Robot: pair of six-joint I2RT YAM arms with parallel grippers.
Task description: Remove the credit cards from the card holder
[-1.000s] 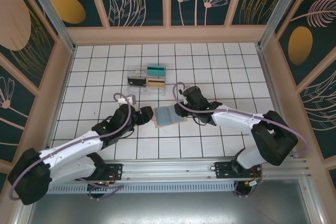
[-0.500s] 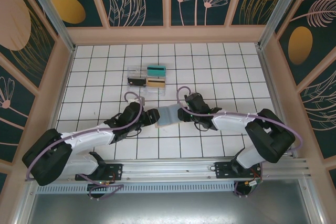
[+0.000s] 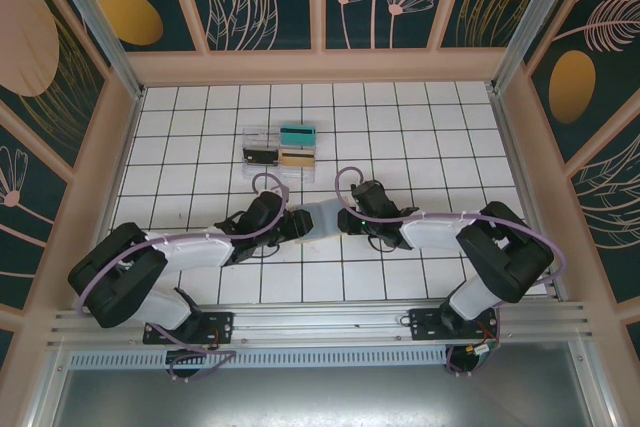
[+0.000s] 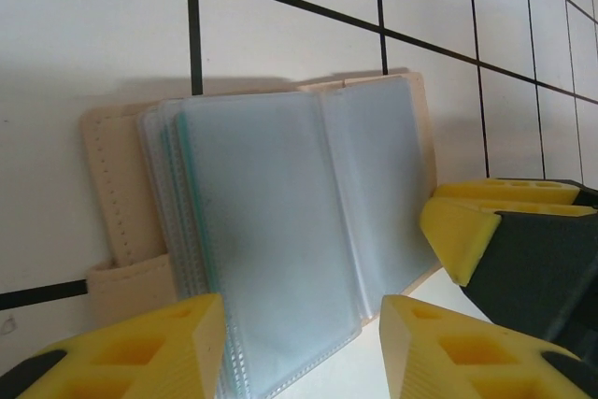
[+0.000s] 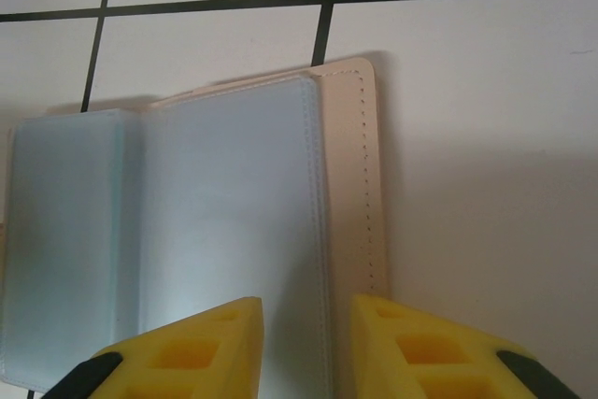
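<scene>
Your left gripper (image 3: 291, 225) sits low over the white tiled table (image 3: 420, 127), at the left edge of the card holder (image 3: 320, 217). From the left wrist camera, its yellow fingers (image 4: 140, 343) stand well apart, so the jaws are open. The near corner of the holder's clear sleeves lies in the gap between them. The left finger overlaps that corner, and the other finger is just past the sleeves' edge.

Behind the gripper, well apart from it, you have the clear tray (image 3: 258, 135). The black card (image 3: 260, 156) lies in its near left compartment. The teal card (image 3: 298, 134) is in the far right one, and the tan-gold card (image 3: 296, 158) is in the near right one.

The card holder lies open on the tiles between your two grippers, its grey-blue sleeves facing up and its tan rim showing along the outer edges. A thin teal edge shows among the sleeves on the left side, but you cannot tell whether it is a card.

Your right gripper (image 3: 347, 218) meets the holder's right edge. From its wrist camera, the fingers (image 5: 196, 348) leave only a narrow gap, and the holder's stitched tan rim runs down into that gap. Whether they actually pinch the rim cannot be told.
</scene>
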